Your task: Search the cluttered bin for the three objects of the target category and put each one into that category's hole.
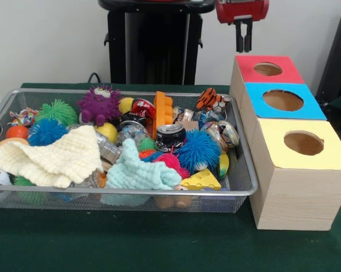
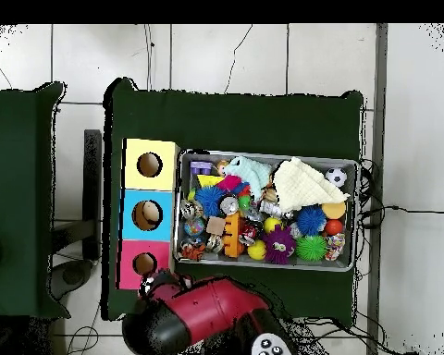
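So the gripper (image 1: pixel 243 35) hangs high above the red box (image 1: pixel 268 69), away from the basket (image 1: pixel 245 170), holding nothing; its fingers look close together. Toys lie piled there, so which three go in a hole I cannot tell.

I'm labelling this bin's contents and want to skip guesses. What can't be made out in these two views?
- Whatever lies under the cream cloth and the mint cloth: covered in both views.
- Items at the wire bin's bottom: buried under the pile.
- Inside the red, blue and yellow holes: too dark in the front view, too small overhead.
- The tool: the overhead view hides it under the arm.
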Tool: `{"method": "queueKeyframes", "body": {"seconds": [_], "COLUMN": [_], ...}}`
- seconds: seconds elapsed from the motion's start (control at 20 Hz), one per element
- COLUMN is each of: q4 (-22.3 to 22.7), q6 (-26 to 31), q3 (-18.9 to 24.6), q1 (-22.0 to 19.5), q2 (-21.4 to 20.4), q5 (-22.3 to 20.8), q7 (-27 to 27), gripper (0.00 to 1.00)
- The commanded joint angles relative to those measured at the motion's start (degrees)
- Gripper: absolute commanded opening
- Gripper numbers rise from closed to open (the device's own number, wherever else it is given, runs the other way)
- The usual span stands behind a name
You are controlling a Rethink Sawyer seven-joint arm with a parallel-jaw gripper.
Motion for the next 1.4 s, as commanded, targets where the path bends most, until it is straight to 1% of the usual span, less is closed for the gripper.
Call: {"method": "queueKeyframes", "body": {"seconds": [0.05,0.15,0.25,0.35,0.45,0.5,0.55,0.6,0.65,0.7,0.75,0.8,0.9,0.95,1.0,1.1,1.2,1.3,1.4], "q4": [0.8,0.2,-0.1,-0.3,-0.2,-0.5,-0.9,-2.2,-3.0,-3.9,-4.2,-4.3,-3.5,-3.0,-2.4,-2.3,-2.0,-1.8,-1.4], "q6": [11.2,12.2,12.0,11.7,10.8,9.9,9.3,9.5,10.6,11.9,11.5,10.7,7.4,5.7,2.1,-2.9,-5.3,-7.1,-8.5], "q3": [8.0,9.0,9.0,7.9,5.4,2.2,0.3,-4.2,-6.4,-9.4,-11.3,-14.1,-17.5,-18.9,-21.2,-25.3,-26.6,-26.7,-27.1], "q1": [-7.7,-8.8,-9.1,-8.3,-7.0,-5.0,-3.7,-0.3,1.5,4.1,5.6,8.2,11.7,13.0,15.6,19.7,20.8,20.4,20.4], "q2": [-6.3,-6.6,-6.7,-7.1,-7.6,-8.2,-8.6,-9.4,-9.7,-10.0,-10.0,-10.2,-8.7,-7.6,-4.8,-1.4,0.3,1.1,1.8], "q5": [5.7,5.7,5.0,3.9,2.7,0.8,-0.6,-4.2,-5.9,-7.7,-8.4,-9.6,-9.3,-8.7,-8.2,-7.0,-5.4,-4.1,-3.0], "q7": [-7.6,-8.4,-7.8,-6.0,-2.8,0.0,1.8,5.8,7.8,11.7,13.3,16.5,18.9,19.1,20.3,21.5,19.7,17.2,15.9], "gripper": [0.0,0.0,0.0,0.0,0.0,0.0,0.0,0.0,0.0,0.0,0.0,0.0,0.0,0.0,0.0,0.0,0.0,0.0,0.0]}}
